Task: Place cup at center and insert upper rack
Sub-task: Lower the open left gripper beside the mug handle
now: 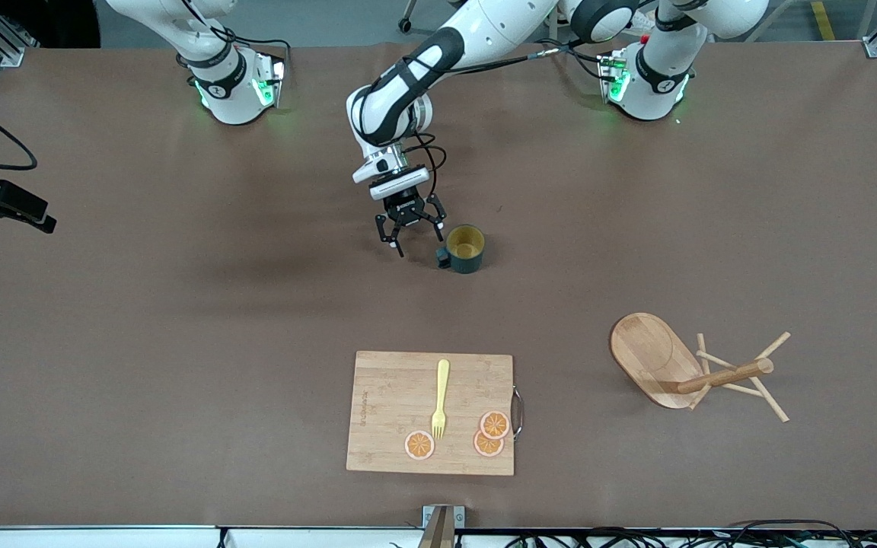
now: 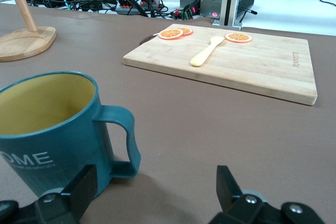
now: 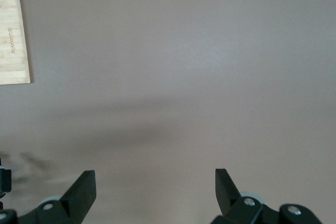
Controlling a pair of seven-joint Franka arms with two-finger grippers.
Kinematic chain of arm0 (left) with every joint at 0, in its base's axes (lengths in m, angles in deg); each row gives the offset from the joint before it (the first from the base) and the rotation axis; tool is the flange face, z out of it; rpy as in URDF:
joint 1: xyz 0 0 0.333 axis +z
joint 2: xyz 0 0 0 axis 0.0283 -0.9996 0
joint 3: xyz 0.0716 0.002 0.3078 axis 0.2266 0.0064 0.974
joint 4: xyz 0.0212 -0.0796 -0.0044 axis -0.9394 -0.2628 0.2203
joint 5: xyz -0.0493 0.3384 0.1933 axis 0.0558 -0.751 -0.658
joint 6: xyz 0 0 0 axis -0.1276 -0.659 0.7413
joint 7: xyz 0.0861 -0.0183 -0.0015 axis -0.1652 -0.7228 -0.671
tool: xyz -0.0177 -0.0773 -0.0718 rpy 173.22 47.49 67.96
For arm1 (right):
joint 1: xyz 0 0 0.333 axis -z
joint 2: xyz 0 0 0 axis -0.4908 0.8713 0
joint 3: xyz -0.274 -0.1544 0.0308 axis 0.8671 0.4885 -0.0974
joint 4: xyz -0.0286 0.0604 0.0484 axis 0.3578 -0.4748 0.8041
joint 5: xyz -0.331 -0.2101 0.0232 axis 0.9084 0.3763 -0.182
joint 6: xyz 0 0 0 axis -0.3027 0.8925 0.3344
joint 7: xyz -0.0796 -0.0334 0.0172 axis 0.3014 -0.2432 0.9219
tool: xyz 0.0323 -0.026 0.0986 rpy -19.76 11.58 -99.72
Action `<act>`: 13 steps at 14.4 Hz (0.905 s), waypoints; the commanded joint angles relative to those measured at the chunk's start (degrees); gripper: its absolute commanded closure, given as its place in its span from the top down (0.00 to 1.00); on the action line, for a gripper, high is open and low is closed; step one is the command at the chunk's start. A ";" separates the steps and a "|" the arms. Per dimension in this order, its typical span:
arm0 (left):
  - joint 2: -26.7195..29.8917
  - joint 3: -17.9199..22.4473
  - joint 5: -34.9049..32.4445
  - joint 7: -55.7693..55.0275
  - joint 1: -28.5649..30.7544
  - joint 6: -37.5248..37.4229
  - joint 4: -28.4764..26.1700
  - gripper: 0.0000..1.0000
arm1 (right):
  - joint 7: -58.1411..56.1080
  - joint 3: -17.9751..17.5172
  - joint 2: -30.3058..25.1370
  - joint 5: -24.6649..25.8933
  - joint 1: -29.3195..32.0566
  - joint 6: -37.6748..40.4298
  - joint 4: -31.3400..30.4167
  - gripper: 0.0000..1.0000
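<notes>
The cup [image 1: 465,247] is a dark teal mug with a yellow inside, upright on the brown table near its middle. Its handle [image 2: 123,140] points toward the right arm's end of the table. My left gripper [image 1: 414,242] hangs low beside the cup on the handle side, open, with nothing between its fingers. In the left wrist view the cup [image 2: 47,124] fills the near corner, and one fingertip [image 2: 84,182] shows in front of its wall. The upper rack [image 1: 667,365], a wooden stand with oval base, post and pegs, rests toward the left arm's end. My right gripper [image 3: 155,182] is open over bare table.
A wooden cutting board [image 1: 431,412] lies nearer the front camera than the cup, carrying a yellow fork [image 1: 440,399] and three orange slices [image 1: 493,425]. The rack's base [image 2: 26,40] shows in the left wrist view. A black device [image 1: 1,205] juts in at the right arm's end.
</notes>
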 commanded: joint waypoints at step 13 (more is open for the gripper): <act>-1.89 3.15 -1.29 6.81 -0.28 3.23 2.02 1.00 | -0.35 0.00 -1.21 1.16 -1.29 -0.54 -0.98 1.00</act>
